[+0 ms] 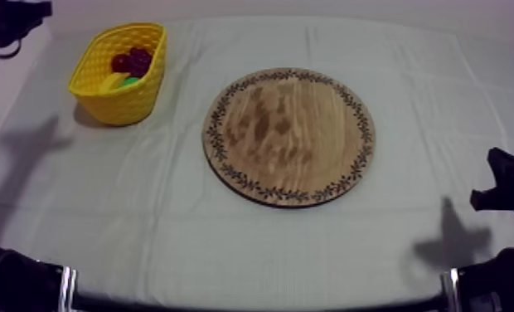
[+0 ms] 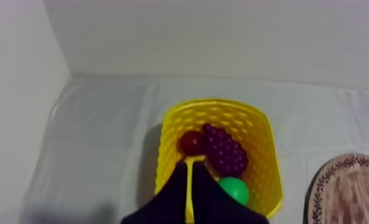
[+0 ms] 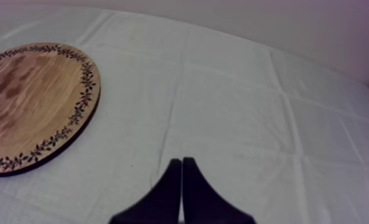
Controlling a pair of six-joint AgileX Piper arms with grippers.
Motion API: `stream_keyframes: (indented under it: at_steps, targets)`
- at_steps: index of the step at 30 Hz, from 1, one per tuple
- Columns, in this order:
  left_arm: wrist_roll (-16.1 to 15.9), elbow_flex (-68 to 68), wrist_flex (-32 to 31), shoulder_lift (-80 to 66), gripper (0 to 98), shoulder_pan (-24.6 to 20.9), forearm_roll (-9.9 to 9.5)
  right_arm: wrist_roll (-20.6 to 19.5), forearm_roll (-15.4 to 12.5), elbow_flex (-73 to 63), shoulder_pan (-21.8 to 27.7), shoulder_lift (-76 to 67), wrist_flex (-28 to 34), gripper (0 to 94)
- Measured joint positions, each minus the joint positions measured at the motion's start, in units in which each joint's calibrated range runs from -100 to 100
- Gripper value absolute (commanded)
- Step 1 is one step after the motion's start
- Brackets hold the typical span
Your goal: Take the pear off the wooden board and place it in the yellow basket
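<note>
The green pear [image 2: 234, 189] lies inside the yellow basket [image 2: 261, 128], beside a bunch of purple grapes [image 2: 224, 149] and a small red fruit [image 2: 191, 142]. In the top view the pear [image 1: 129, 81] peeks out next to a yellow banana [image 1: 112, 82] in the basket [image 1: 119, 105] at the far left. The round wooden board [image 1: 289, 135] in the middle of the table is bare. My left gripper [image 2: 188, 174] hangs high to the left of the basket, shut on nothing. My right gripper [image 3: 181, 164] is shut, low over the cloth to the right of the board [image 3: 32, 101].
My left arm [image 1: 12, 21] comes in at the far left corner behind the basket. My right arm [image 1: 505, 187] sits at the right edge. Grey-white cloth [image 1: 186, 224] covers the table around the board.
</note>
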Motion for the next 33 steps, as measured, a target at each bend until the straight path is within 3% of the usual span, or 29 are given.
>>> stream_keyframes:
  at_steps: [15,27,30,33]
  targets:
    - [1.72,34.16,-8.88,-35.02,0.0,-2.64,0.07,0.00,0.00,0.00,0.00,0.00,0.00,0.3]
    - [1.68,51.37,-8.56,-54.36,0.0,-2.28,-0.19,0.00,0.00,0.00,-0.04,0.00,0.00,0.3]
    - [0.90,53.24,-6.82,-57.82,0.0,-2.28,0.96,0.00,0.00,0.00,-0.04,0.00,0.00,0.3]
    - [-0.70,54.38,-5.79,-60.51,0.0,-2.38,3.28,0.00,0.00,0.00,-0.04,0.00,0.00,0.3]
